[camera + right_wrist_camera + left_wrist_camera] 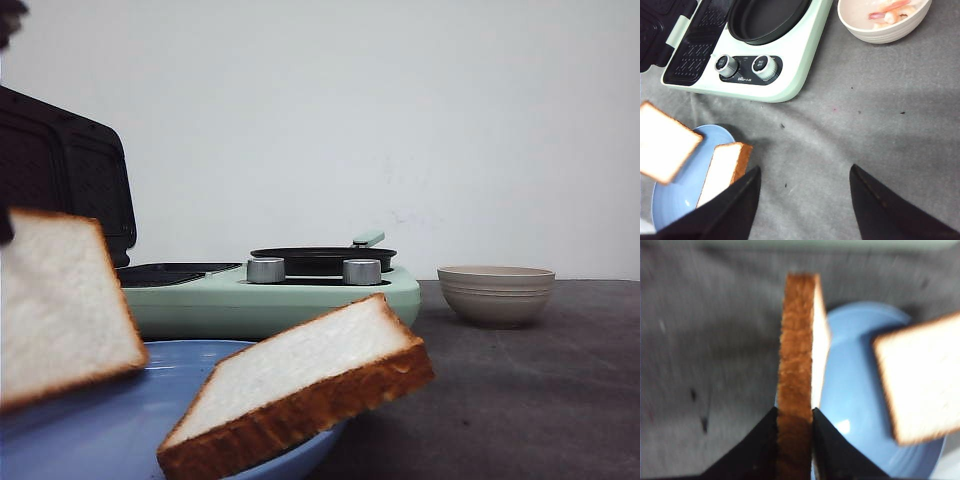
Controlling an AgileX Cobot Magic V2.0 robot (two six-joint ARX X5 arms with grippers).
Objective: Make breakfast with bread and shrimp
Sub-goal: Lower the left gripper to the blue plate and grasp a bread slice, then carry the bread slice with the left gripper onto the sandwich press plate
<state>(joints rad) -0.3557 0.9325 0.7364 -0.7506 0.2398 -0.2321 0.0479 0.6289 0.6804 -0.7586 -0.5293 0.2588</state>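
Observation:
My left gripper [795, 412] is shut on one slice of bread [797, 340], pinching it edge-on by its brown crust. The slice hangs above the left side of the blue plate [100, 430] and shows at the left of the front view [60, 305]. A second slice [300, 385] leans on the plate's right rim, half overhanging it. Shrimp [887, 12] lie in a beige bowl [880, 32] to the right of the mint-green breakfast maker [270, 295]. My right gripper [805, 172] stands open above bare grey table, to the right of the plate, holding nothing.
The breakfast maker has a black round pan [767, 17], a ribbed grill plate [695, 55] with its dark lid [60, 170] raised, and two silver knobs [745, 67]. A white wall stands behind it. Grey cloth covers the table [880, 125].

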